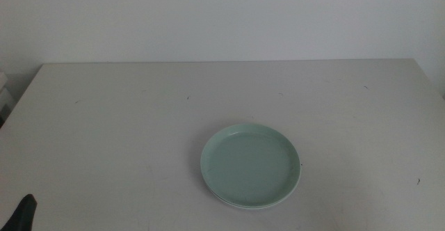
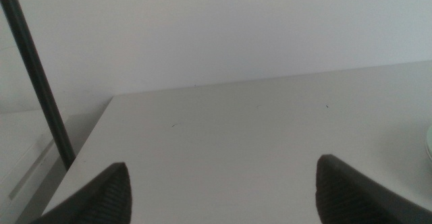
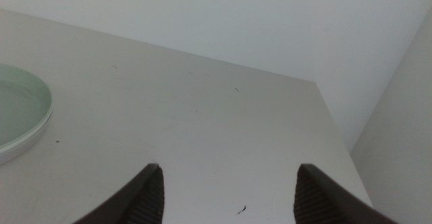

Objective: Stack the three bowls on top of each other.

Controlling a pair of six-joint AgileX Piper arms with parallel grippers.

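Stack: your round mint green bowl (image 1: 251, 165) tops a pale rim on the worktop (image 1: 125, 120), well apart from both grippers.
Left gripper (image 2: 223, 190): jaws apart, empty.
Right gripper (image 3: 226, 197): jaws apart, empty.
Risk: bump it, and you likely slide the stack.

The pale table (image 1: 125, 133) runs back to a white wall and carries one stack of bowls near its front middle — the mint green bowl (image 1: 250, 165) uppermost, a white rim (image 1: 240, 205) (just a sliver) showing beneath it.
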